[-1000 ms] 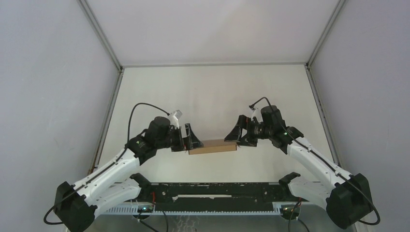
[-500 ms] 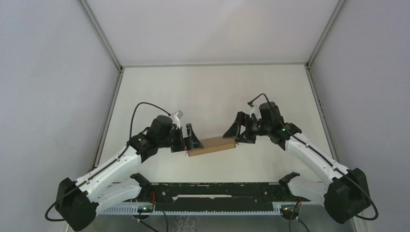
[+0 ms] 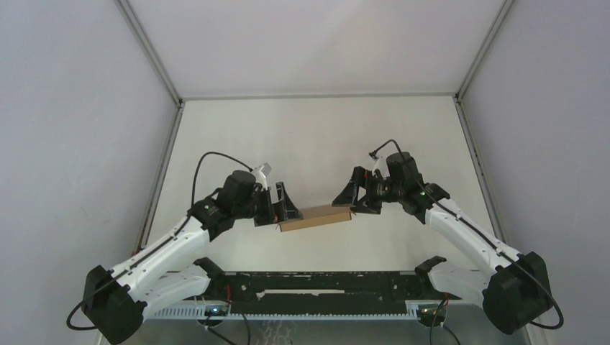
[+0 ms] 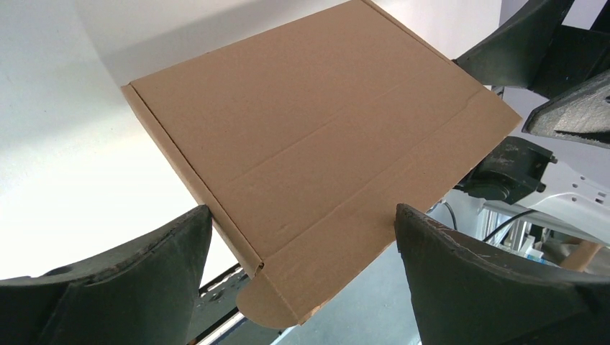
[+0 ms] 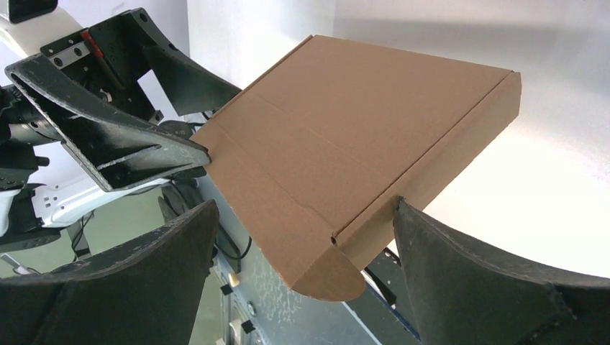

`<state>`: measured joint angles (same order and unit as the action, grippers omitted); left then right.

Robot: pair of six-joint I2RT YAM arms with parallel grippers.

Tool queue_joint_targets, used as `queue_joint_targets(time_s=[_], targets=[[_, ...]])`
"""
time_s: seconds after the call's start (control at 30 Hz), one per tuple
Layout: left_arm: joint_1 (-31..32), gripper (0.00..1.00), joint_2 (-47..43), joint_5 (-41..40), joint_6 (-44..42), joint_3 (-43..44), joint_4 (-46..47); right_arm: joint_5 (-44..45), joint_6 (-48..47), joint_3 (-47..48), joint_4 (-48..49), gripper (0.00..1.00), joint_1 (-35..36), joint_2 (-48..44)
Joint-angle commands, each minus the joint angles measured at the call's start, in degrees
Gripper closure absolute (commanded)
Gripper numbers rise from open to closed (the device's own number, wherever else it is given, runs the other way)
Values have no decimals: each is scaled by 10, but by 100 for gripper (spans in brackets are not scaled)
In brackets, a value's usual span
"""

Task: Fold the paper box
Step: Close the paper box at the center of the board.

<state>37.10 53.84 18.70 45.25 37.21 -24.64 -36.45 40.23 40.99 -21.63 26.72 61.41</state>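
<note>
The paper box [image 3: 316, 217] is a flat, closed brown cardboard mailer spanning the gap between my two grippers, slightly tilted with its right end farther back. The left gripper [image 3: 283, 210] stands open around the box's left end; in the left wrist view the box [image 4: 316, 129] reaches both fingertips of that gripper [image 4: 302, 208]. The right gripper [image 3: 347, 201] is open around the other end. In the right wrist view the box [image 5: 360, 122] touches one fingertip of the gripper [image 5: 306, 203] and stands a little apart from the other. A rounded flap [image 5: 324, 277] sticks out at its corner.
The white table [image 3: 316, 136] is enclosed by grey walls at the left, right and back. A black rail [image 3: 324, 284] with the arm bases runs along the near edge, just in front of the box.
The right gripper has shifted slightly to the left and back, and the box's right end went with it, so the box is now tilted a little more. The left arm has barely moved.
</note>
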Motion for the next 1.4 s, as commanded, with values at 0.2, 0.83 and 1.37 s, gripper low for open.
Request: queue_joint_targets(time_s=[0.2,0.83,1.37], targets=[[-11,0,-15,70,46,47,74,-49,24,27,32,0,9,-13],[-54,0,20,112,57,63,76,-70,38,27,51,0,-2,8],[-71,0,65,135,57,79,88,-98,38,28,65,0,-27,35]])
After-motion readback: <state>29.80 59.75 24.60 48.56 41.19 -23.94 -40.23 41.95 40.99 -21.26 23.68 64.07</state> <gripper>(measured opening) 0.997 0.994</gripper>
